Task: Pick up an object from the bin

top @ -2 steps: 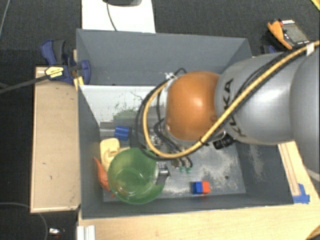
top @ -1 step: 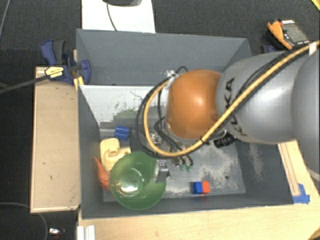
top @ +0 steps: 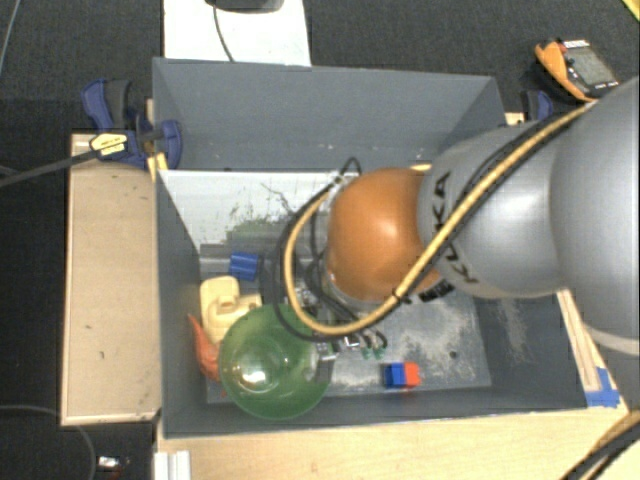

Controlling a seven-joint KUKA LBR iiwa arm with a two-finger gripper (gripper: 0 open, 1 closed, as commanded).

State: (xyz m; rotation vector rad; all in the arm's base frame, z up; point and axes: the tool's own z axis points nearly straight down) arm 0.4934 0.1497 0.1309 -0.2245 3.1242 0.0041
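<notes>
My gripper (top: 347, 342) pokes out from under the arm's wrist, low in the front middle of the bin. It sits right against the right rim of a green see-through round bowl (top: 268, 370) lying at the front left. A cream-yellow plastic piece (top: 222, 302) rests just behind the bowl. A small blue block with an orange end (top: 402, 375) lies on the floor to the gripper's right, apart from it.
An orange piece (top: 206, 349) is wedged between the green bowl and the bin's left wall. A small blue thing (top: 243, 265) lies further back on the left. The arm and its cables cover the bin's middle and right.
</notes>
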